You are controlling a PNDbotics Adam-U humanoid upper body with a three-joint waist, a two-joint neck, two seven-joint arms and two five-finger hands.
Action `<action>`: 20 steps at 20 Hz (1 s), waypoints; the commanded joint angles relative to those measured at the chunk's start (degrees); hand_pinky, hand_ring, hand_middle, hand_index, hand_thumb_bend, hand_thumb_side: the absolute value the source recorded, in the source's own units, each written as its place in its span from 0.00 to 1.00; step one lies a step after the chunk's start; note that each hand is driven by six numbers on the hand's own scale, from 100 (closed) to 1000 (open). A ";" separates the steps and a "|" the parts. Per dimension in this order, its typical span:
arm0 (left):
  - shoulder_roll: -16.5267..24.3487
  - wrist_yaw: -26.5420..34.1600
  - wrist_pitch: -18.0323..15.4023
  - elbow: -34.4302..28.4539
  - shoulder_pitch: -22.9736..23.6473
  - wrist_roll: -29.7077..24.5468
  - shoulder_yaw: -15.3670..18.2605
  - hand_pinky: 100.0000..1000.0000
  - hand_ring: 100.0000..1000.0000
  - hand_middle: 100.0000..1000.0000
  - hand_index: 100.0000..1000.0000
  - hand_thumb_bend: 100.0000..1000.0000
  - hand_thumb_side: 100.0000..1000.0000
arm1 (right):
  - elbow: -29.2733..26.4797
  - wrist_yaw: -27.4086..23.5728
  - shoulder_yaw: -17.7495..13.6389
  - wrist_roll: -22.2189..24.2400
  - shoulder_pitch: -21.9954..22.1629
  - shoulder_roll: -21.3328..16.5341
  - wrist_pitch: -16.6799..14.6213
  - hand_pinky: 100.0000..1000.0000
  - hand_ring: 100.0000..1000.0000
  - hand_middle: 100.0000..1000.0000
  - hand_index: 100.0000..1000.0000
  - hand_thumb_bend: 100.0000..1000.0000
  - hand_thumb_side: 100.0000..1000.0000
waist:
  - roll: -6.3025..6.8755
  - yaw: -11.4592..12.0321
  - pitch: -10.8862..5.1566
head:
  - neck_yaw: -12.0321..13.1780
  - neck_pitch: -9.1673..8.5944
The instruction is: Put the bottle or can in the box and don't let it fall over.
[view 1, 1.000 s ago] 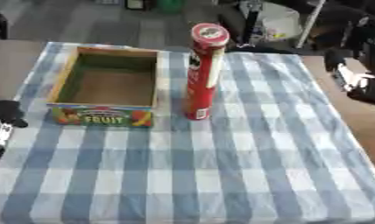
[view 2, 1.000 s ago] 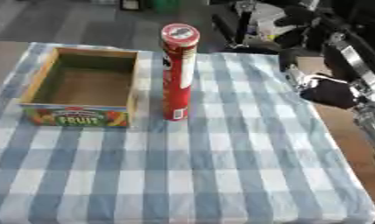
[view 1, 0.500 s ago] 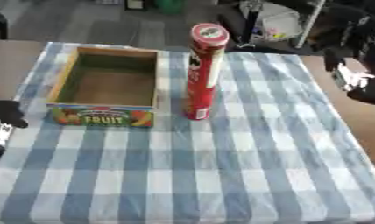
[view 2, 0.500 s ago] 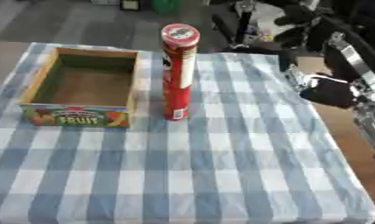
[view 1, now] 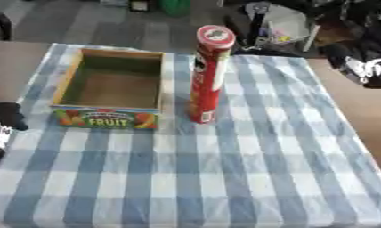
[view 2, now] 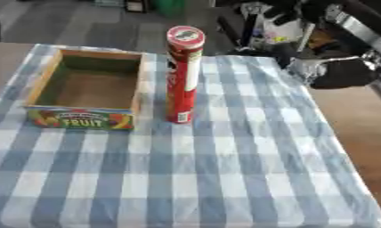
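Observation:
A tall red cylindrical can (view 2: 183, 75) with a red lid stands upright on the checked cloth, just right of the box. The open cardboard box (view 1: 108, 116), with "FRUIT" printed on its front wall, has nothing inside. My right hand (view 2: 331, 74) hovers over the table's right edge, well to the right of the can. It is open, its fingers relaxed and holding nothing. Only a dark part of my left hand (view 1: 4, 121) shows at the left edge, level with the front of the box and touching nothing.
The blue and white checked cloth (view 2: 224, 178) covers the table, with bare wood (view 2: 357, 129) beyond its right side. Chairs and dark equipment (view 1: 279, 22) stand past the far edge.
My right hand has shifted slightly toward the far side of the table. The can, the box and the left hand have not moved.

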 commanded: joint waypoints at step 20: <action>-0.35 0.92 -0.29 -0.97 -2.21 -2.66 -2.36 0.64 0.46 0.46 0.63 0.31 0.58 | 35.38 18.70 10.36 22.45 -32.43 9.03 4.37 0.89 0.97 0.98 1.00 0.17 0.51 | 1.51 6.66 1.06 | -5.05 -0.95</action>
